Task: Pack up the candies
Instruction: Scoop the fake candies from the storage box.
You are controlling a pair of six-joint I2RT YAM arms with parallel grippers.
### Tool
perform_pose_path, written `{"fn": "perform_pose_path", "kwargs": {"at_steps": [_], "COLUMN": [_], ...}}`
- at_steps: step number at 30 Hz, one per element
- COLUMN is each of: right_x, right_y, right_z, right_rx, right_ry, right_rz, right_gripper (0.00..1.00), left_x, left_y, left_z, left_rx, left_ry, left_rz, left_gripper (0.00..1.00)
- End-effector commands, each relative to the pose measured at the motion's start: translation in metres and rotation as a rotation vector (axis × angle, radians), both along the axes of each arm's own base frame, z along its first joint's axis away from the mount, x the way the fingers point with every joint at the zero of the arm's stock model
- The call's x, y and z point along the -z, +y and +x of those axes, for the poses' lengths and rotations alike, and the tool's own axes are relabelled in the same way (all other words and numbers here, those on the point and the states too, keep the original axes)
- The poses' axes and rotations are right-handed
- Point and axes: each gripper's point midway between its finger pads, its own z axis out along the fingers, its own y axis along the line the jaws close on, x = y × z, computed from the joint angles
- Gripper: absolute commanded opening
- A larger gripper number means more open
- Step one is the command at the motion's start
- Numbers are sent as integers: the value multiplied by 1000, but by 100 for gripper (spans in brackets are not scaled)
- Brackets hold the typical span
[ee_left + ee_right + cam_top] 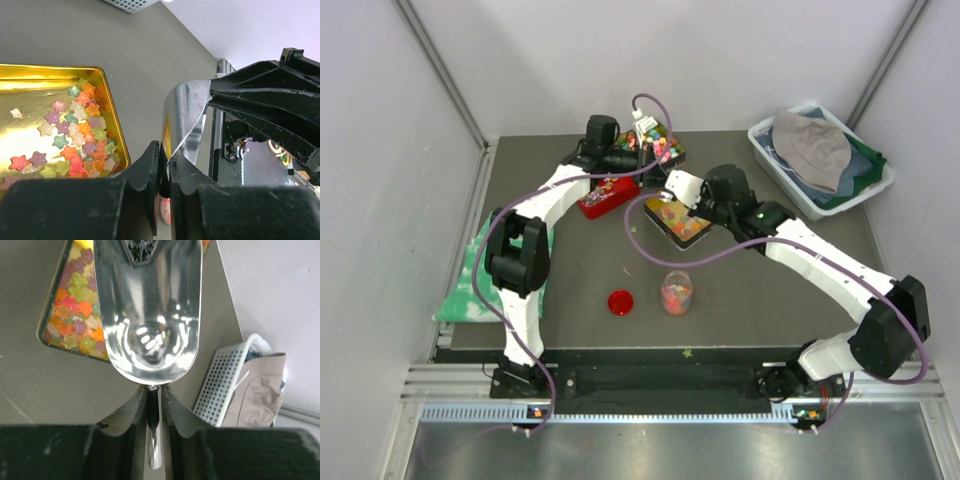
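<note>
The candies (75, 135) are tiny glossy stars in orange, pink, yellow and green, heaped in a gold tin (50, 75). More of them lie in a tin (75, 315) left of a shiny metal scoop (150, 315). My right gripper (154, 387) is shut on the scoop's thin handle, and the bowl looks empty. My left gripper (165, 150) is shut on the scoop's thin front edge (187, 120). In the top view both grippers (655, 160) (678, 187) meet between two open tins (660, 148) (678, 222). A small clear jar (676, 292) stands part-filled with candies.
A round red lid (620, 302) lies left of the jar. A red tin (605, 197) sits under the left arm. A white basket (775, 150) of folded cloths stands at the back right. A green cloth (465, 280) lies at the left edge.
</note>
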Motion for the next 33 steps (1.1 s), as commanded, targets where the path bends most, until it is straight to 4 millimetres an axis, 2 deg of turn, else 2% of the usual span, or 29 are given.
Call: {"fn": "perform_pose_path", "kwargs": {"at_steps": [1,3,4,5,8,14,15,20,25,31,33], "right_x": [-47,-50,-53,-52,-53,-45,-45,-44,-43,-40,-42], "right_y": [10,7,5,-3,-8,-8,-7,-3,-1,0,0], "right_z": [5,2,0,0,-5,-12,-13,-14,-14,-14,-12], "right_rx": [-23,-42,-48,-35,-56,-81,-87,-97,-103,-102,-99], "right_ry": [-88,-59,-56,-41,-20,14,17,28,27,34,26], "right_rz": [186,228,240,249,278,297,304,325,337,336,342], "right_gripper": [24,33,44,50,53,49,43,31,33,29,24], "left_x": [-17,-20,-22,-24,-31,-42,-41,-46,-49,-50,-49], "left_y": [-6,-5,-5,-6,-4,-2,-2,-2,-2,-2,-3], "left_z": [-8,-9,-11,-12,-17,-20,-20,-25,-25,-26,-26], "left_rx": [46,58,65,73,92,116,118,135,141,145,146], "left_ry": [-53,-49,-50,-47,-51,-49,-44,-30,-41,-34,-32], "left_rz": [-35,-46,-52,-57,-73,-107,-108,-125,-137,-142,-143], "left_gripper": [0,0,0,0,0,0,0,0,0,0,0]}}
